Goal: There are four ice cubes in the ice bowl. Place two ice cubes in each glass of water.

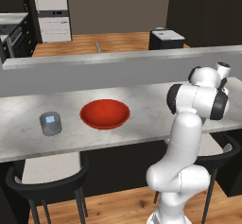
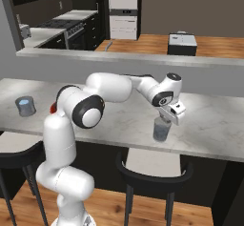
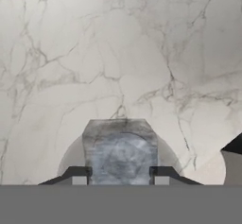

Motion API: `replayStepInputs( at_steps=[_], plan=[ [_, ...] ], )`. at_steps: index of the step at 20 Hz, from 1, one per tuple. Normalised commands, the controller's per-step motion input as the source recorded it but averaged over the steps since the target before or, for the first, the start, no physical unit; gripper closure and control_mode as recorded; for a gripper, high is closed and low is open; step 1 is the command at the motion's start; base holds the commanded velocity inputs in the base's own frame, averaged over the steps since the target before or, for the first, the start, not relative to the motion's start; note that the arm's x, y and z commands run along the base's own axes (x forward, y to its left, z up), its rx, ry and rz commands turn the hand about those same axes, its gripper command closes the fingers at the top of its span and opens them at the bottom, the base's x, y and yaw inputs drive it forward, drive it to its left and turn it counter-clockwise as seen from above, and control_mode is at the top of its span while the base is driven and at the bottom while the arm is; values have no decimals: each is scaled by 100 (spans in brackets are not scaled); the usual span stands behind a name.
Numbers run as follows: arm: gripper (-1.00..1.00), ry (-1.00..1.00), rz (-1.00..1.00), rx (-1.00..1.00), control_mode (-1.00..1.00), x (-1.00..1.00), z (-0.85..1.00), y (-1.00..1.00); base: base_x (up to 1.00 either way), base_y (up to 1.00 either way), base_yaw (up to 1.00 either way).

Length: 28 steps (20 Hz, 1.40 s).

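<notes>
Marble counter (image 3: 118,53) below; claw (image 3: 120,176) grips ice cube (image 3: 120,150) over glass (image 2: 162,129).

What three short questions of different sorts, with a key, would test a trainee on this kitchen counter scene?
1. True or false: the end effector is shut on an ice cube.
2. Multiple choice: the end effector hangs directly above (a) the red ice bowl, (b) the right-hand glass of water, (c) the bar stool.
3. Fill in: seen from the left base view, the other glass of water stands to the ___ of the bowl.

Key: 1 true; 2 b; 3 left.
</notes>
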Motion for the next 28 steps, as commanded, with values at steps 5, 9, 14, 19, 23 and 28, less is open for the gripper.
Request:
replayStepInputs(
  at_steps=[5, 9, 14, 19, 23, 28],
  plan=[
    [100, 0, 0, 0, -100, 0, 0, 7, 0, 0, 0],
    [100, 0, 0, 0, -100, -1, 0, 15, 0, 0, 0],
    [100, 0, 0, 0, -100, -1, 0, 22, 0, 0, 0],
    [100, 0, 0, 0, -100, -3, 0, 10, 0, 0, 0],
    [100, 0, 0, 0, -100, -5, -2, -9, 0, 0, 0],
    [100, 0, 0, 0, -100, 0, 0, -3, 0, 0, 0]
  ],
)
